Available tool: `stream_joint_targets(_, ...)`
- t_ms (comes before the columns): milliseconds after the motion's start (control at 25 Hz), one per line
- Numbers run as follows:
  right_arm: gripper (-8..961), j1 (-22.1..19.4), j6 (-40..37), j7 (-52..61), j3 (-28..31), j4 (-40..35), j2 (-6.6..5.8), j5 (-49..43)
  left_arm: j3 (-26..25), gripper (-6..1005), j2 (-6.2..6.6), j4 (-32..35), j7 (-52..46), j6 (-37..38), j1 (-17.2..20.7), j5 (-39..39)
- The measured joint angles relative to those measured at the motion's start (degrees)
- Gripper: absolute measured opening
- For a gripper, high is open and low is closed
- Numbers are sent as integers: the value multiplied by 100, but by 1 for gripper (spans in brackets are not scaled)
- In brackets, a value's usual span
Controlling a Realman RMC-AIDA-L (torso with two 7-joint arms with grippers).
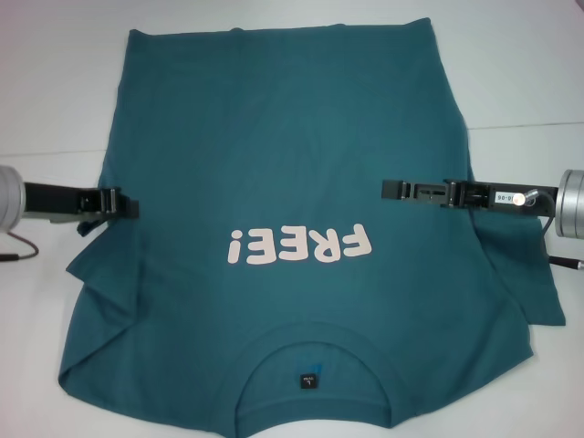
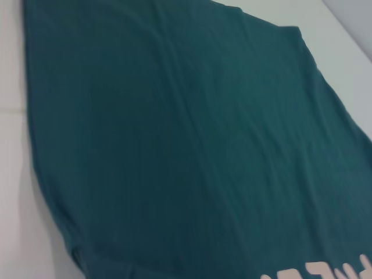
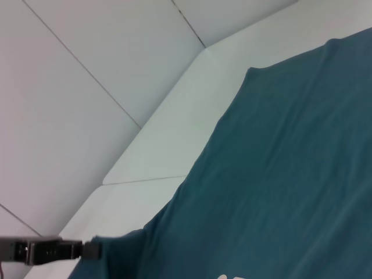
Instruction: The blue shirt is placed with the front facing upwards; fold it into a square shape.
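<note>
The left end effector [image 1: 128, 208] sits at the left side edge of the blue shirt [image 1: 292, 164], level with the print; its fingers are closed on cloth. The right end effector [image 1: 392, 190] reaches in from the opposite side, well over the fabric near the "FREE!" lettering [image 1: 301, 246]; its grip is unclear. The two face each other across the shirt, likely so each can work one side panel inward. The shirt lies front up and spread on the white surface [image 1: 55, 91], collar [image 1: 310, 351] nearest the robot, sleeves rumpled, no square fold made yet.
</note>
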Motion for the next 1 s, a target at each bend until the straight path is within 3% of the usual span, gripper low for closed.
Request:
stream_joint_targets(320, 915, -50, 83, -3, 0, 13, 4, -10, 978, 11, -33, 365, 132, -112, -248, 813)
stream_joint_targets(880, 915, -79, 187, -12, -8, 47, 3, -9, 1409, 18, -330, 623, 504, -200, -345, 1167)
stream_joint_targets(1000, 915, -78, 197, -12, -13, 47, 4, -9, 1460, 19, -339, 619, 496, -204, -376, 1228)
